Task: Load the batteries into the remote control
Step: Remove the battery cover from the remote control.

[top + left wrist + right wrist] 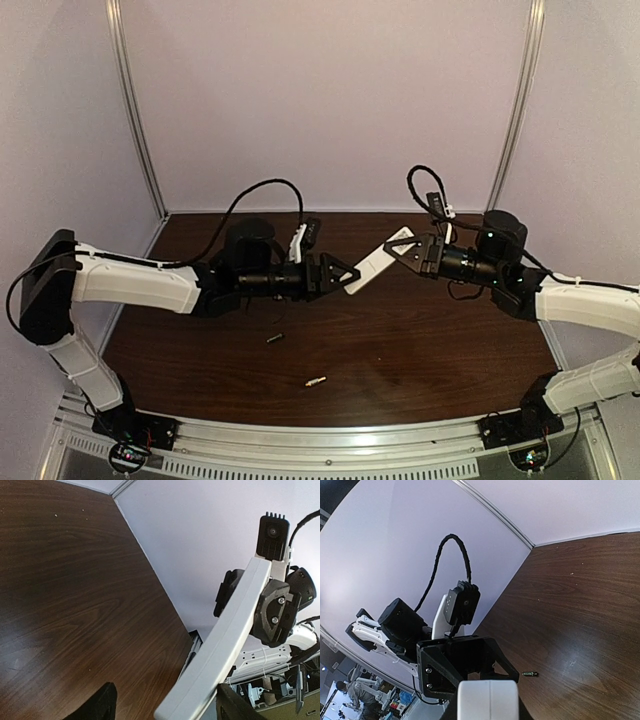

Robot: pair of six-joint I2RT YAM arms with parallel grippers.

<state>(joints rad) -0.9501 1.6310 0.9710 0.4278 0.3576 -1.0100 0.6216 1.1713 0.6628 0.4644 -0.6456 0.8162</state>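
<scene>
The remote control (pixel 372 264), a slim white bar, hangs in the air over the middle of the table. My right gripper (pixel 402 248) is shut on its far end; that end fills the bottom of the right wrist view (pixel 487 700). My left gripper (pixel 348 274) is open around the near end. In the left wrist view the remote (pixel 225 640) lies against one finger (pixel 235 707), and the other finger (pixel 97 707) stands well apart. The dark battery (pixel 276 339) and the pale battery (pixel 316 381) lie on the table. The right wrist view shows one battery (pixel 530 673).
The dark wooden table (pixel 430 340) is walled in by pale panels at the back and sides. A metal rail (pixel 320 450) runs along the near edge. Black cables (pixel 262 190) loop above both wrists.
</scene>
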